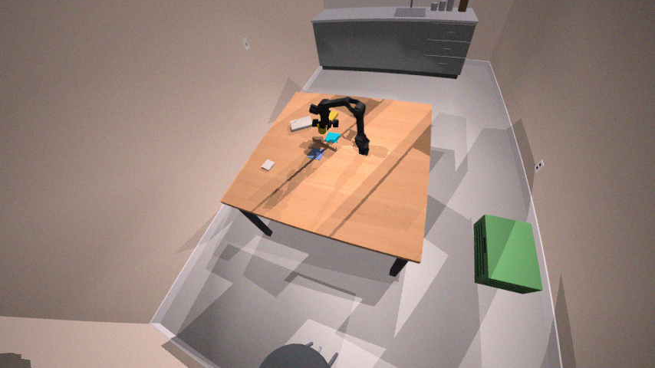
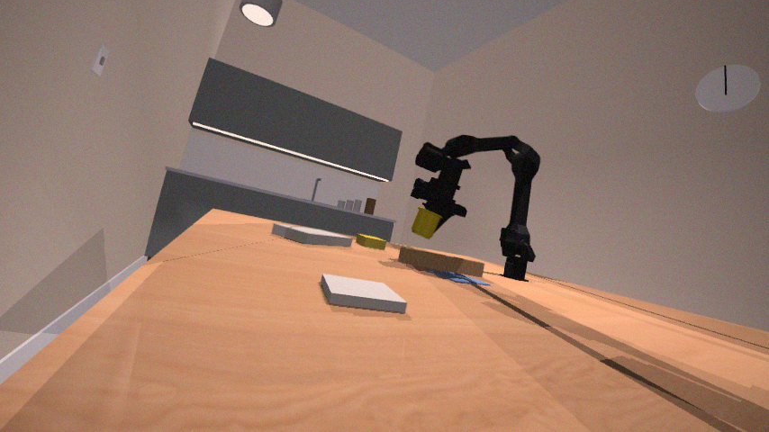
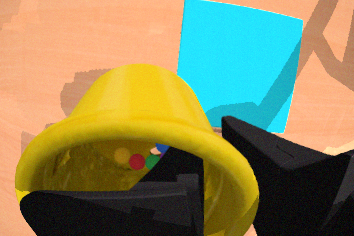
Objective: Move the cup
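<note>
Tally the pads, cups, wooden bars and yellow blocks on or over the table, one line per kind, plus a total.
Pads: 2 (cyan pad, blue pad)
Cups: 1 (yellow cup, off the table)
Wooden bars: 1 (wooden bar)
Yellow blocks: 1 (yellow block)
Total: 5
</note>
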Controlling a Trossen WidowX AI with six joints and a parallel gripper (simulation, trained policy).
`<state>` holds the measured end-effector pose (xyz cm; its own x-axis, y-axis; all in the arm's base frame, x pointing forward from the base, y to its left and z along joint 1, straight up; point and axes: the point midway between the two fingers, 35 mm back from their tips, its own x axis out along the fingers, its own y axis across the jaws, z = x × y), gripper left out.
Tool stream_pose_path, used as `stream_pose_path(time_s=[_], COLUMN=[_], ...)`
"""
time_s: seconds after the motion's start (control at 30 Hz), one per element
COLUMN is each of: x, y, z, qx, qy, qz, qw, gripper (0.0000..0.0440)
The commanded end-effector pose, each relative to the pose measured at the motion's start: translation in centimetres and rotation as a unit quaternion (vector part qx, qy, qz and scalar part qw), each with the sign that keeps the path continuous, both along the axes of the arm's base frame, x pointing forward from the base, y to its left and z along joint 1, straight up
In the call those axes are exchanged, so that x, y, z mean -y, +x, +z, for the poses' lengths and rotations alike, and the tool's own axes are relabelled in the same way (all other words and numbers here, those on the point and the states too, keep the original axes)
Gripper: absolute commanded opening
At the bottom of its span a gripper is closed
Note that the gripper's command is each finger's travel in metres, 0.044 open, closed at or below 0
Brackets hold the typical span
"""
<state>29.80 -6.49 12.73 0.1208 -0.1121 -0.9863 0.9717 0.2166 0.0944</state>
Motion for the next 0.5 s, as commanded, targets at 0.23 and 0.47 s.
stream_pose_path(time_s=[0.23,0.47], x=[1.3,1.7], y=[-1.3,-2.5], z=[-2.0,-3.6], qx=[0.002,-0.001], qy=[-0.003,-0.002], qz=[-0.021,-0.034], qw=[1.000,0.999], gripper=[0.0001,0.0015])
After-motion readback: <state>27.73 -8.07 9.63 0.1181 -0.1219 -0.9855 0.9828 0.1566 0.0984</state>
